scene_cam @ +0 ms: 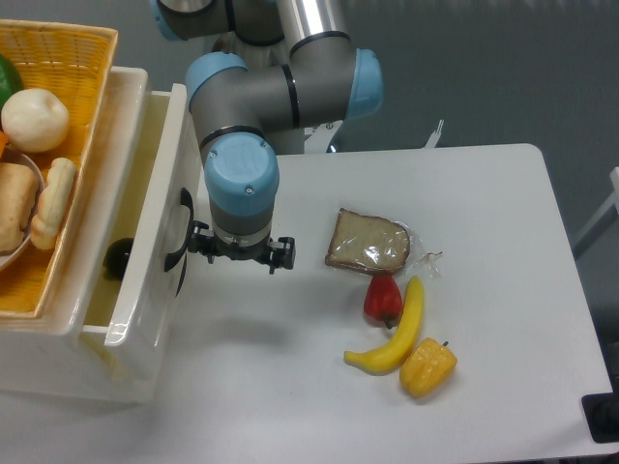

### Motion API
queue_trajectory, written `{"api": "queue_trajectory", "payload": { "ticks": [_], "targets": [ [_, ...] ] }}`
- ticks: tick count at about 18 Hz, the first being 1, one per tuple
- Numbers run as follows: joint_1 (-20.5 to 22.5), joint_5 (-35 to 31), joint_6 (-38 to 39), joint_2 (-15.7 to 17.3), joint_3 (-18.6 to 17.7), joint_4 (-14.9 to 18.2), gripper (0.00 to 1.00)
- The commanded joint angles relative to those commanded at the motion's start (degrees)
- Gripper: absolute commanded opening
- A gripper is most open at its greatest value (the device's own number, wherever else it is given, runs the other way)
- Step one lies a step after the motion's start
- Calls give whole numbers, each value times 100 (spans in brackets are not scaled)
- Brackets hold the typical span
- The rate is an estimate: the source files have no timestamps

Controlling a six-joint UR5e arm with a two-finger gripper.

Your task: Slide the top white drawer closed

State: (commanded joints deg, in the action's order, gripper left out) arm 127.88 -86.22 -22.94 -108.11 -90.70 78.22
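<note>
top white drawer [155,222] partly open | claw [239,253] beside its handle [175,232]; grip open, perhaps touching

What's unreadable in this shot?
- Drawer handle contact: blocked by the arm.
- Dark item in drawer: half hidden behind the drawer front.
- Basket: cut off at the left edge.

arm [280,92] — grey tubular links | light-blue joint caps | black hand [241,253] — silver upper tube
</note>
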Motion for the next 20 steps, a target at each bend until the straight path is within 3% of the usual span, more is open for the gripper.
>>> {"api": "queue_trajectory", "payload": {
  "ticks": [15, 20],
  "targets": [
    [-211, -17, 0, 0, 9, 0, 100],
    [359, -17, -499, 79, 176, 0, 100]
  ]
}}
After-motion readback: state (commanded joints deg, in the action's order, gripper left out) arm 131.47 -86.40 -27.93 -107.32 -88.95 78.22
